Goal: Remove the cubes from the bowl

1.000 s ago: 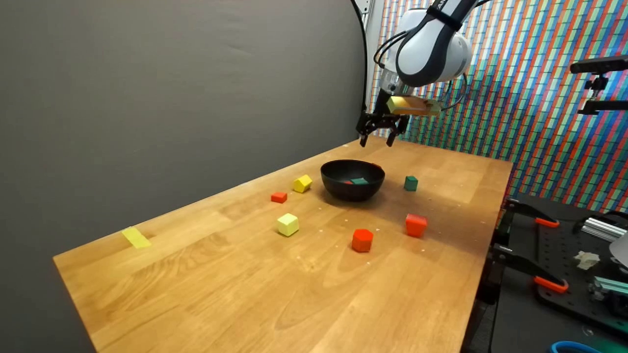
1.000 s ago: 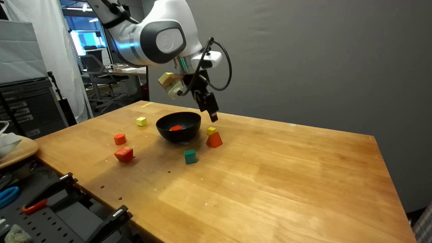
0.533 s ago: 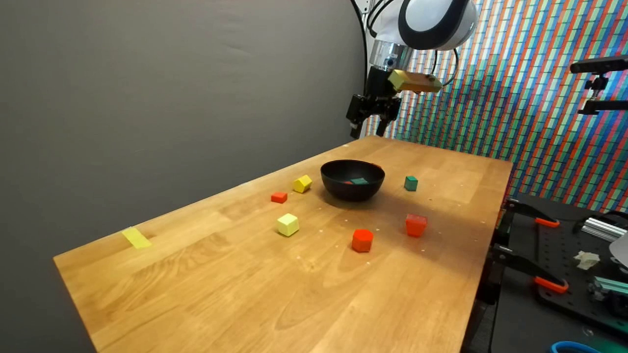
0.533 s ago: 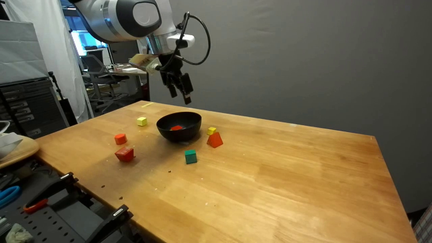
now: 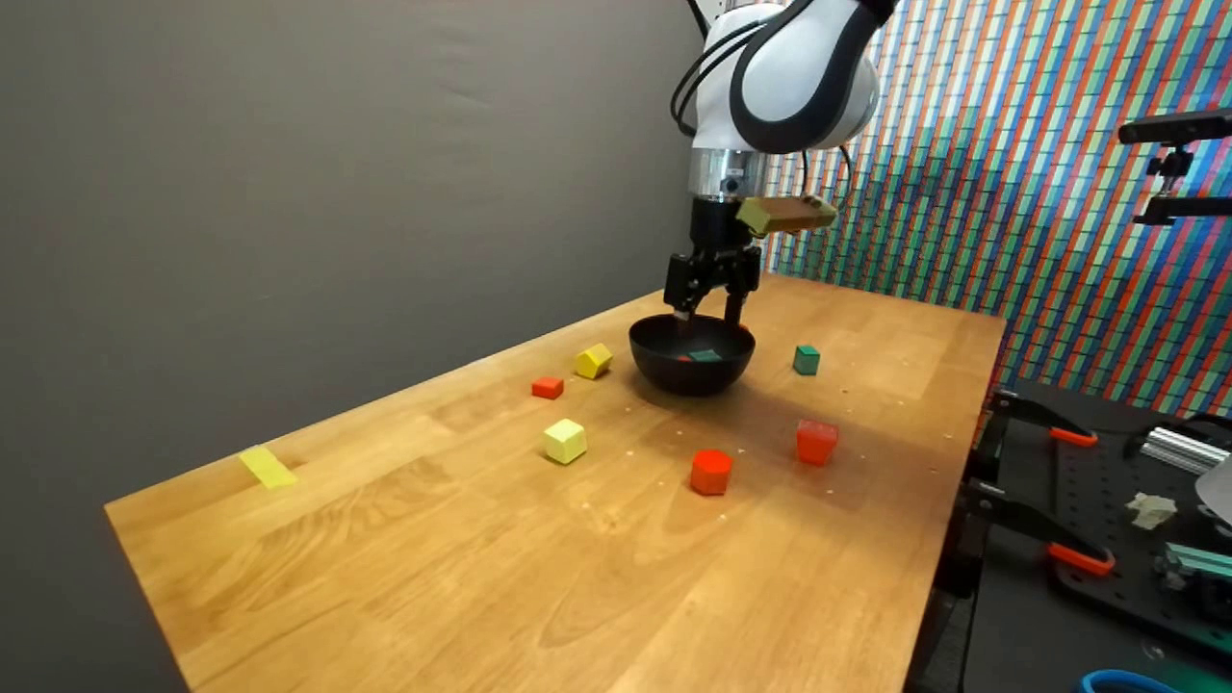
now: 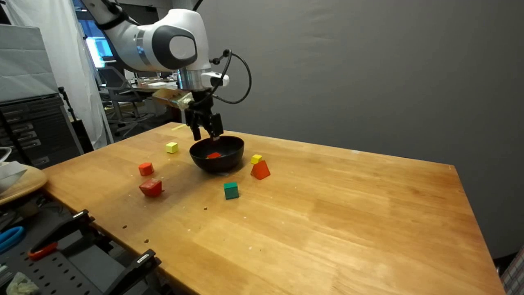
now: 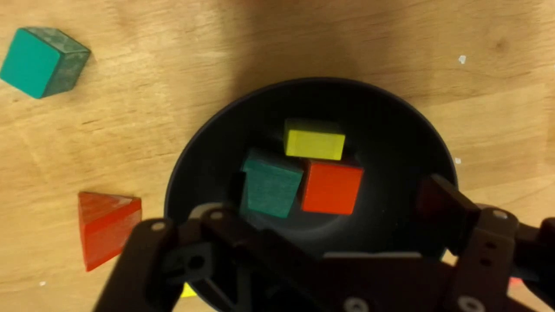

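The black bowl [image 7: 390,138] sits upright on the table and shows in both exterior views. Inside it, in the wrist view, lie a green cube [image 7: 272,188], a red cube [image 7: 333,188] and a yellow cube [image 7: 315,144], close together. My gripper [image 7: 336,190] stands open over the bowl, nothing held. One dark fingertip appears at the green cube's left edge, the opposite one near the bowl's right rim; contact I cannot tell. In both exterior views the gripper [image 5: 708,316] points down, its tips around the height of the bowl's far rim.
Around the bowl lie a green block [image 5: 806,360], a red block [image 5: 816,443], an orange-red block [image 5: 711,473], a pale yellow block [image 5: 565,441], a yellow block [image 5: 593,360], a small red block [image 5: 548,387] and a red wedge [image 6: 260,170]. Clamps [image 6: 135,270] grip the table edge.
From beyond the bowl, beside the red wedge, my gripper has risen, shifted across and come down over the bowl, staying open. The bowl and the blocks have not moved.
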Controlling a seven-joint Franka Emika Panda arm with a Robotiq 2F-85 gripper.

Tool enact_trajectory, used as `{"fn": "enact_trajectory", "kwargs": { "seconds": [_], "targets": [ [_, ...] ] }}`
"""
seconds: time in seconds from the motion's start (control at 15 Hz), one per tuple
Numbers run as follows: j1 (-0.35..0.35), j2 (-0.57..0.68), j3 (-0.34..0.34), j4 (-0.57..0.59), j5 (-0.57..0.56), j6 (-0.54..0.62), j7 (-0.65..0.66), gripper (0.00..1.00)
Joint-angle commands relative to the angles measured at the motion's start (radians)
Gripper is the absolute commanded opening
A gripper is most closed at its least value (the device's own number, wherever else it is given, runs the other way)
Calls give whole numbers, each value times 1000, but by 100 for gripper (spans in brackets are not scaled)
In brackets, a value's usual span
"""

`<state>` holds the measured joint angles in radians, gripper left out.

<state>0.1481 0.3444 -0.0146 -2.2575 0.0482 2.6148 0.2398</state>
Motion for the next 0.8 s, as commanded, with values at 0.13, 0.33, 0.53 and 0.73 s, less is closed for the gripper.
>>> {"fn": "enact_trajectory", "kwargs": {
  "seconds": [0.13, 0.33, 0.53, 0.73],
  "targets": [
    [-16, 146, 11, 154, -15, -36, -26, 100],
    [-3, 192, -4, 208, -43, -49, -22, 100],
    [13, 223, -27, 238, -102, -64, -16, 100],
    [27, 238, -53, 239, -176, -73, -16, 100]
  ]
}}
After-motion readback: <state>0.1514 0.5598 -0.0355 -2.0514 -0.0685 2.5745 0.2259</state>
